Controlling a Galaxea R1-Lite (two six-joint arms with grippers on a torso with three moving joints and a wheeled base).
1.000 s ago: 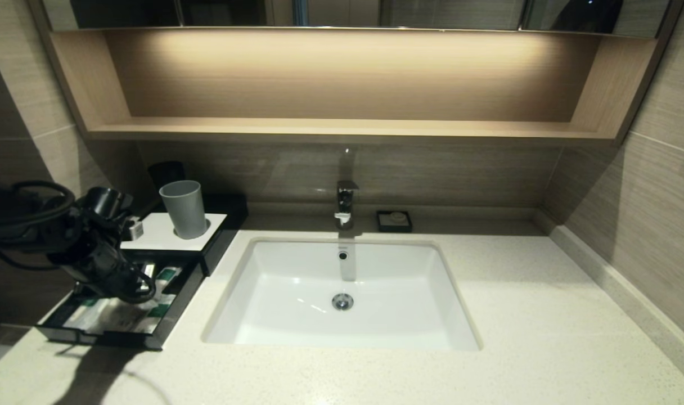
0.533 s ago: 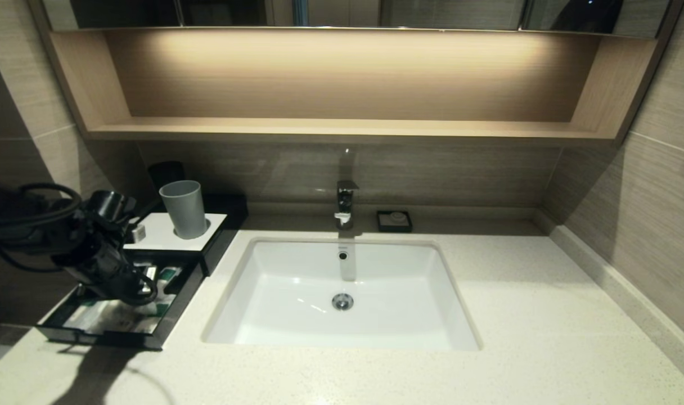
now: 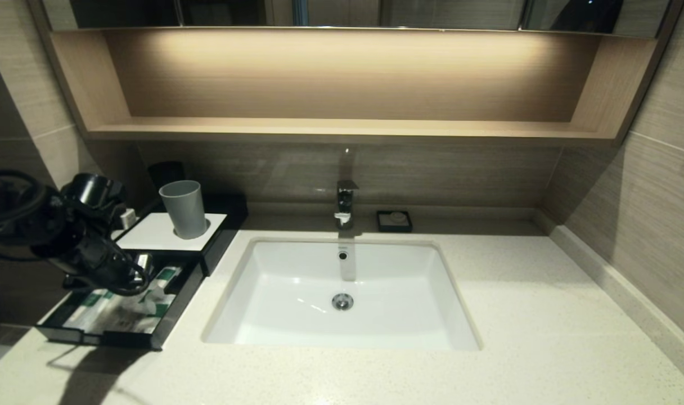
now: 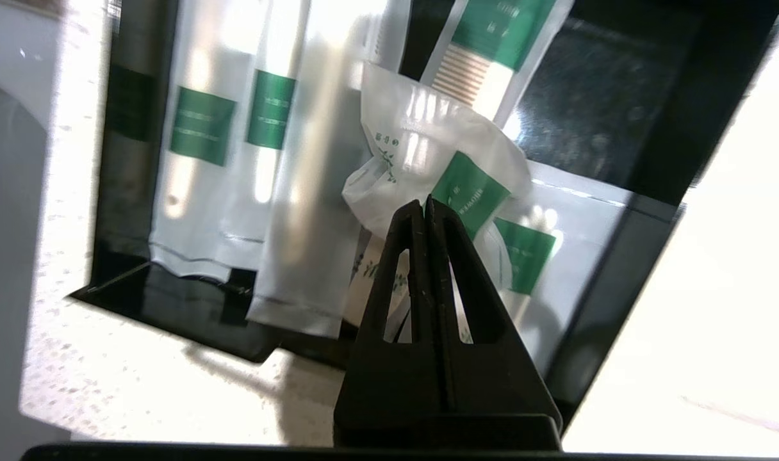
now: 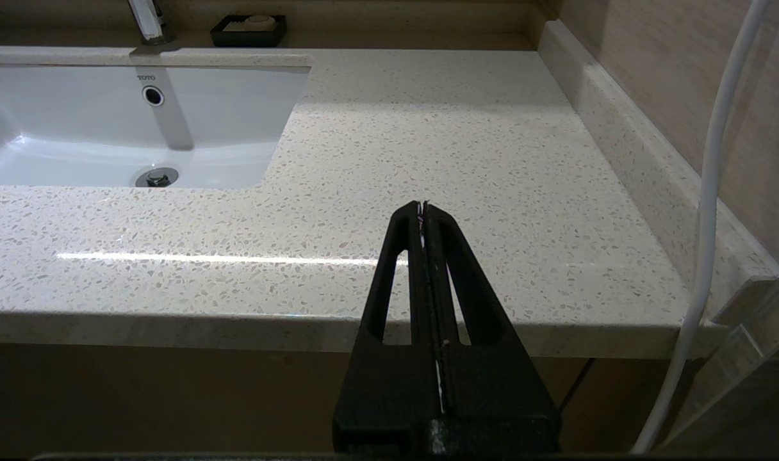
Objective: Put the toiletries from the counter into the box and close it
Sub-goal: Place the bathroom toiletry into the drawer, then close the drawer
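Here, line by line:

Left claw: its two fingers are pressed together with nothing between them. It hangs over the pulled-out drawer of the box, at the left end of the surface, tilted downward.

Right claw: fingers pressed flat together, holding nothing. It is raised in front of the surface's front edge, toward the right end, parked.

Box: black with a white top panel, on the surface just left of the sink. Its drawer stands open toward the front, directly below the left claw.

Sachet: crumpled and translucent with a green label, lying in the drawer right at the left claw's tips; whether it touches them cannot be told.

Sticks: two long clear-wrapped packets with green bands, side by side in the drawer, just to one side of the left claw's tips.

Other packets: more green-labelled wrappers lie in the drawer under and beyond the sachet.

Cup: grey, upright on the box's white panel, behind the left claw.

Sink: white, set into the surface between the two claws.

Soap dish: small, black, by the back wall, well apart from both claws.
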